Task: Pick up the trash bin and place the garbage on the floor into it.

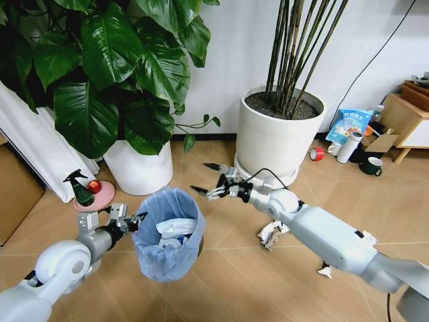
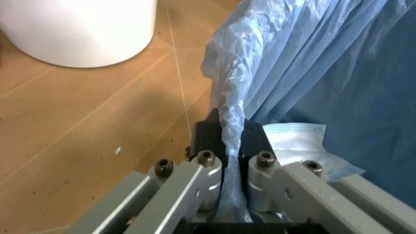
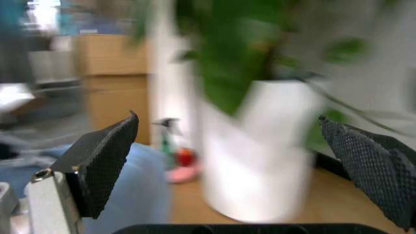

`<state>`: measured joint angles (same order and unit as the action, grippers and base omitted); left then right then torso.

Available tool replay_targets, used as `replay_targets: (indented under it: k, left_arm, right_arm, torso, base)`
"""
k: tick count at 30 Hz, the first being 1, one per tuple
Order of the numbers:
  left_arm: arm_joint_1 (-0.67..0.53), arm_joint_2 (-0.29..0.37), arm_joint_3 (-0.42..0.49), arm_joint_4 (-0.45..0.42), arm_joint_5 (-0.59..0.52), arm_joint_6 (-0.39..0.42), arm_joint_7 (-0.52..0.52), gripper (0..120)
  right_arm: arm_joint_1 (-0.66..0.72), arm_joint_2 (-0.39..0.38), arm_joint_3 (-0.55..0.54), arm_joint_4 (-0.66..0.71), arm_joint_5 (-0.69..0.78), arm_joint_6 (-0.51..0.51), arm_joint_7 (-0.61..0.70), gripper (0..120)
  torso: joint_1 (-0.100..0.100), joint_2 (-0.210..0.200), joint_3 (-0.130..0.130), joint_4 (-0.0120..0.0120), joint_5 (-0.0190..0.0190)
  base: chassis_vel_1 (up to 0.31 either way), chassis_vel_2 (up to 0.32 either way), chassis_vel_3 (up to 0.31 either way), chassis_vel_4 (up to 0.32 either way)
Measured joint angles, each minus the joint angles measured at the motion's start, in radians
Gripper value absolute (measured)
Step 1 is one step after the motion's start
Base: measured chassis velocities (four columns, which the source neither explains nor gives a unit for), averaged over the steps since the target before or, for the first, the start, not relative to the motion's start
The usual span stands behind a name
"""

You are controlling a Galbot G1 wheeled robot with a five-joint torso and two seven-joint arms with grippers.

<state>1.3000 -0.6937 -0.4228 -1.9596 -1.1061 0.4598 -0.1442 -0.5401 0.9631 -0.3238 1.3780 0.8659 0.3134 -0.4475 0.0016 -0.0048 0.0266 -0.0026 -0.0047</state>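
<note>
My left gripper was clamped on the rim of the bin, light but flimsy (slippery bag), held off the floor; my right gripper hung open beside it.

Before you, a white wall with dark skirting, two white plant pots with leafy greenery, a wooden side table at right, cardboard at left.
</note>
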Motion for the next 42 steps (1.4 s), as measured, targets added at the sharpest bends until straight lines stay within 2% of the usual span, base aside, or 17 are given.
replay_targets:
  k: [2, 4, 5, 8, 9, 12, 14, 15, 16, 22, 29, 31, 42]
  left_arm:
    - [0.001, -0.002, -0.005, 0.001, -0.001, 0.0, 0.0, 0]
    - [0.004, -0.002, -0.014, 0.001, -0.007, 0.0, -0.001, 0]
    - [0.004, -0.002, -0.014, 0.001, -0.007, 0.0, -0.001, 0]
    - [0.012, -0.002, -0.026, 0.0, -0.012, 0.0, -0.001, 0]
    - [0.012, -0.002, -0.026, 0.0, -0.012, 0.0, -0.001, 0]
    - [0.02, 0.0, -0.034, 0.0, -0.014, 0.0, -0.001, 0]
    - [0.021, 0.002, -0.035, 0.0, -0.015, 0.0, -0.001, 0]
    - [0.021, 0.005, -0.036, 0.0, -0.016, 0.0, -0.002, 0]
    - [0.021, 0.005, -0.036, 0.0, -0.016, 0.0, -0.002, 0]
    - [0.028, 0.012, -0.044, -0.006, -0.023, 0.002, -0.009, 0]
    - [0.044, 0.014, -0.059, -0.011, -0.025, 0.003, -0.011, 0]
    - [0.053, 0.014, -0.064, -0.014, -0.025, 0.004, -0.011, 0]
    - [0.053, 0.008, -0.062, -0.018, -0.023, 0.005, -0.013, 0]
  right_arm:
    - [-0.025, -0.003, 0.029, 0.005, -0.005, -0.011, 0.052, 100]
    - [-0.086, -0.008, 0.091, 0.012, -0.027, -0.035, 0.164, 100]
    - [-0.086, -0.008, 0.091, 0.012, -0.027, -0.035, 0.164, 100]
    - [-0.199, -0.005, 0.18, 0.015, -0.075, -0.074, 0.317, 100]
    - [-0.199, -0.005, 0.18, 0.015, -0.075, -0.074, 0.317, 100]
    - [-0.301, 0.022, 0.24, 0.009, -0.106, -0.124, 0.493, 100]
    - [-0.32, 0.032, 0.248, 0.006, -0.107, -0.143, 0.537, 100]
    - [-0.346, 0.053, 0.256, -0.002, -0.093, -0.175, 0.619, 100]
    - [-0.346, 0.053, 0.256, -0.002, -0.093, -0.175, 0.619, 100]
    - [-0.353, 0.157, 0.248, -0.054, 0.075, -0.299, 0.881, 100]
    - [-0.328, 0.205, 0.224, -0.106, 0.119, -0.374, 0.982, 100]
    - [-0.319, 0.217, 0.221, -0.145, 0.092, -0.403, 1.018, 100]
    - [-0.317, 0.176, 0.249, -0.231, 0.041, -0.442, 1.019, 100]
  torso:
    - [0.0, 0.0, 0.0, 0.0, 0.0001]
    - [0.0, 0.0, 0.0, 0.0, 0.0]
    - [0.0, 0.0, 0.0, 0.0, 0.0]
    - [0.0, 0.0, 0.0, 0.0001, 0.0]
    - [0.0, 0.0, 0.0, 0.0001, 0.0]
    - [0.0, 0.0, 0.0, -0.0002, 0.0]
    - [0.0, 0.0, 0.0, -0.0002, 0.0001]
    - [0.0, 0.0, 0.0, -0.0002, 0.0001]
    - [0.0, 0.0, 0.0, -0.0002, 0.0001]
    - [0.0, 0.0, 0.0, 0.0003, -0.0001]
    - [0.0, 0.0, 0.0, 0.0005, -0.0002]
    - [0.0, 0.0, 0.0, 0.0003, -0.0001]
    - [0.0, 0.0, 0.0, -0.0001, -0.0001]
  base:
    - [0.0, 0.0, 0.0, 0.0]
    - [0.0, 0.0, 0.0, 0.0]
    - [0.0, 0.0, 0.0, 0.0]
    - [0.0, 0.0, 0.0, 0.0]
    - [0.0, 0.0, 0.0, 0.0]
    - [0.0, 0.0, 0.0, 0.0]
    - [0.0, 0.0, 0.0, 0.0]
    - [0.0, 0.0, 0.0, 0.0]
    - [0.0, 0.0, 0.0, 0.0]
    - [0.0, 0.0, 0.0, 0.0]
    - [0.0, 0.0, 0.0, 0.0]
    - [0.0, 0.0, 0.0, 0.0]
    - [0.0, 0.0, 0.0, 0.0]
